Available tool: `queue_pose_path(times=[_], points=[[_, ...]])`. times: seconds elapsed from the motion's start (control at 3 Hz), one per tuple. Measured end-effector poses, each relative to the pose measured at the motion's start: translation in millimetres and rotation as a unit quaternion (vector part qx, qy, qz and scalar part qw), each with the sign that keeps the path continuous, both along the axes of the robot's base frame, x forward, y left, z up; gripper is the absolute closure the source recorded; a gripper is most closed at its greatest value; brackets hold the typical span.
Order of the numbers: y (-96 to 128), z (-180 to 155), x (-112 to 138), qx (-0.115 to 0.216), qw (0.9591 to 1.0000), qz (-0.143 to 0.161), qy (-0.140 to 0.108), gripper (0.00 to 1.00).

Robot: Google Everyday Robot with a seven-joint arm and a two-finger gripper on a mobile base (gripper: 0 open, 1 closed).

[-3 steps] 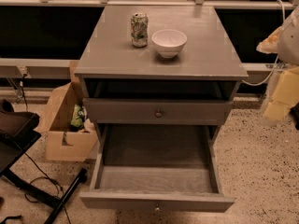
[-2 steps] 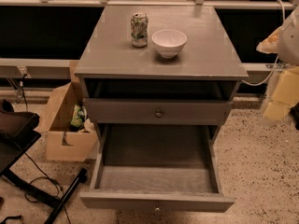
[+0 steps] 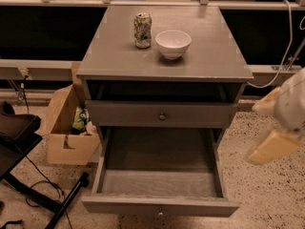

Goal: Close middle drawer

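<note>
The grey cabinet (image 3: 119, 56) stands in the middle of the camera view. The middle drawer (image 3: 159, 205) is pulled far out toward me, showing its deep empty box and a small round knob (image 3: 160, 213) on its flat front. Above it another grey drawer front (image 3: 128, 114) with a knob sits almost flush, with a dark gap under the cabinet top. My gripper (image 3: 276, 137) shows as a blurred white and yellow shape at the right edge, right of the open drawer, beside the cabinet and not touching it.
A drink can (image 3: 142, 30) and a white bowl (image 3: 173, 43) stand on the cabinet top. An open cardboard box (image 3: 64, 132) sits on the floor at the cabinet's left. A black stand with cables (image 3: 28, 175) is at the lower left. A cable (image 3: 287, 37) hangs at the right.
My gripper has moved down and slightly left along the cabinet's right side. The drawers, can and bowl have not moved.
</note>
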State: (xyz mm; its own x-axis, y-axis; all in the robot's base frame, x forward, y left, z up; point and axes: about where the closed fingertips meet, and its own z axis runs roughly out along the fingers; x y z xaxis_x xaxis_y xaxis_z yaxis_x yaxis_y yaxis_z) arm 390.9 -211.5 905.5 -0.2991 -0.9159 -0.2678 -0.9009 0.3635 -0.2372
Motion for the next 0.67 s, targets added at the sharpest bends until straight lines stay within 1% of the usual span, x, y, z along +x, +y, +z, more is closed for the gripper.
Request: queue_pose_path(times=[0.33, 0.67], points=[[4, -67, -23, 0.014, 0.9994, -0.022, 0.024, 0.49], [13, -170, -58, -0.004, 0.9964, -0.029, 0.080, 0.80]])
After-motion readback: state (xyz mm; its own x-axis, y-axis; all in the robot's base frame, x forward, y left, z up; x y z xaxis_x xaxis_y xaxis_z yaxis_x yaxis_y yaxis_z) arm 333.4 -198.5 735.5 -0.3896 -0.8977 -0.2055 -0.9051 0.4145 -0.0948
